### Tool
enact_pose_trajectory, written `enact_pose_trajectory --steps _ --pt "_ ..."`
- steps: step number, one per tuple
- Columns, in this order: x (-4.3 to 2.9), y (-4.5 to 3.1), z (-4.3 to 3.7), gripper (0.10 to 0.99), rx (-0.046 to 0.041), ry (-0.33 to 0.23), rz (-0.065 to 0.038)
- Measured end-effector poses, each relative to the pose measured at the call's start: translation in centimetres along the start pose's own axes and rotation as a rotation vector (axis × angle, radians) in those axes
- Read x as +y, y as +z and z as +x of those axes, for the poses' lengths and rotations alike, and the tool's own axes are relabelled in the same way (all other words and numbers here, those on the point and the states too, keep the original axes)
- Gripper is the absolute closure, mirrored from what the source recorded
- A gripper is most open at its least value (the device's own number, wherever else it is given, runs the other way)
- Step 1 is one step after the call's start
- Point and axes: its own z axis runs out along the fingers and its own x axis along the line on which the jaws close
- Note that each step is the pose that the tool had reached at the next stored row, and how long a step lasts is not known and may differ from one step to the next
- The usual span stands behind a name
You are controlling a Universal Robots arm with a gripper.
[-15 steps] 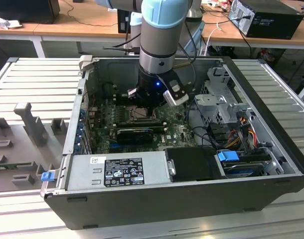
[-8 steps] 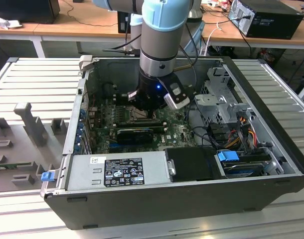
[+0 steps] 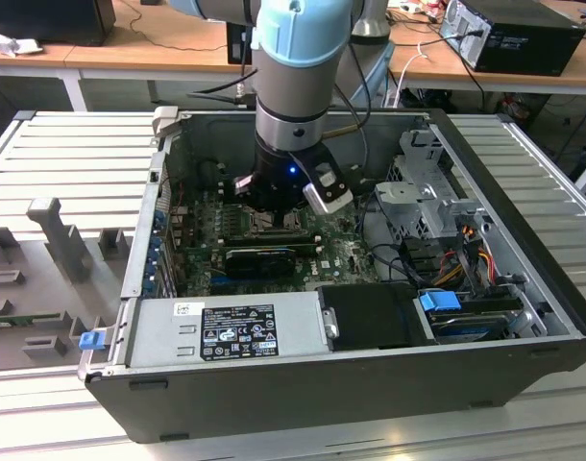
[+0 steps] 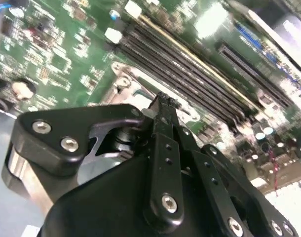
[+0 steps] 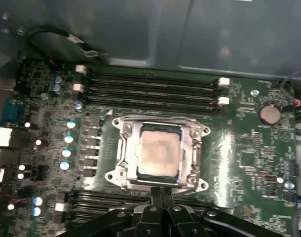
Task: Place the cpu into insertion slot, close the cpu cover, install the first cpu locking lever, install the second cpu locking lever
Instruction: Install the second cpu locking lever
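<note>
1. In the exterior view the arm reaches down into an open computer case (image 3: 524, 288) lying on a slatted grey surface (image 3: 62, 154), with the gripper (image 3: 274, 213) low over the green motherboard (image 3: 207, 216).
2. The cpu (image 5: 159, 150) — a pale silver-grey square — sits in the insertion slot (image 5: 187, 170), its top face showing in the first wrist view.
3. The cpu cover (image 5: 196, 148) lies down flat around the chip, its silvery frame bordering the cpu on every side, so the chip shows through the window.
4. The gripper (image 5: 162, 192) has its two fingers pressed together with nothing between them; the tips stand just beside the near edge of the cover's frame, the cpu a little beyond them.
5. In the second wrist view the gripper (image 4: 163, 101) points its closed fingertips at the socket's metal rim — whether they touch the metal cannot be told.
6. Long black memory slots (image 5: 150, 86) run along the far side of the socket from the gripper.
</note>
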Motion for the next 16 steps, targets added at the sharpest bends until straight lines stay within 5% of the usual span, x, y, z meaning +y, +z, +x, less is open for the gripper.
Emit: enact_pose_trajectory --steps 9,13,16 --pt "-0.01 0.30 0.94 0.980 0.0014 -0.008 -0.001" --pt "-0.22 1.46 0.97 0.980 0.0018 -0.010 -0.001" --pt "-0.28 1.51 1.04 0.980 0.0010 -0.010 -0.012"
